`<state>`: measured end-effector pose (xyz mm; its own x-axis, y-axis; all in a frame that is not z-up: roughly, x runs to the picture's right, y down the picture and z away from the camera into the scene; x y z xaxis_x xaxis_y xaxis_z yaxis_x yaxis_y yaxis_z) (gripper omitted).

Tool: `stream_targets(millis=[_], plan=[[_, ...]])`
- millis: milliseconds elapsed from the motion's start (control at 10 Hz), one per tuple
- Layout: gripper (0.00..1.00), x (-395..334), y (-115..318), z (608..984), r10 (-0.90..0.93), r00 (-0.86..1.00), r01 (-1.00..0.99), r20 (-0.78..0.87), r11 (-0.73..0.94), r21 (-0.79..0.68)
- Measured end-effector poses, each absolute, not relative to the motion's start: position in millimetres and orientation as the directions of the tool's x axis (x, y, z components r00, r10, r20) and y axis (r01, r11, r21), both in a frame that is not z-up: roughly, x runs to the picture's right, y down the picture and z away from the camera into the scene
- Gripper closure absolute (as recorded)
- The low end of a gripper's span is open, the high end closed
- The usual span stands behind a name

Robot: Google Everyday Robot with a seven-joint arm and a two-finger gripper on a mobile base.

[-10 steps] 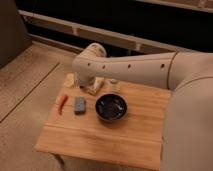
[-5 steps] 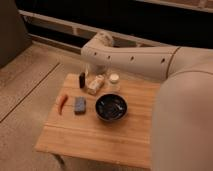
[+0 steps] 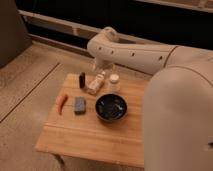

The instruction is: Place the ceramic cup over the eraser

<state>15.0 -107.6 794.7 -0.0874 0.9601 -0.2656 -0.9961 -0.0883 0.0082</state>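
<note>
Hovering by the ceramic cup (image 3: 114, 80), the gripper (image 3: 104, 69) spreads its fingers wide, likely for a grasp; the eraser (image 3: 82, 79) stands apart.

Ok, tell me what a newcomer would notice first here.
The bulky white arm reaches in from the picture's right, its tool hanging over the far edge of the wooden table, between the black eraser and the small ceramic cup. Next comes the black bowl, near the table's middle.
</note>
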Motion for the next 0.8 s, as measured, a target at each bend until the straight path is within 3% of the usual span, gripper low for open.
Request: stream_targets(millis=[600, 800], plan=[[0.35, 27.5, -110.0, 800.3, 0.956, -0.124, -0.992, -0.264, -0.125, 0.013], [0.35, 36.5, -102.6, 824.3, 0.950, -0.105, -0.994, -0.296, -0.088, 0.070]])
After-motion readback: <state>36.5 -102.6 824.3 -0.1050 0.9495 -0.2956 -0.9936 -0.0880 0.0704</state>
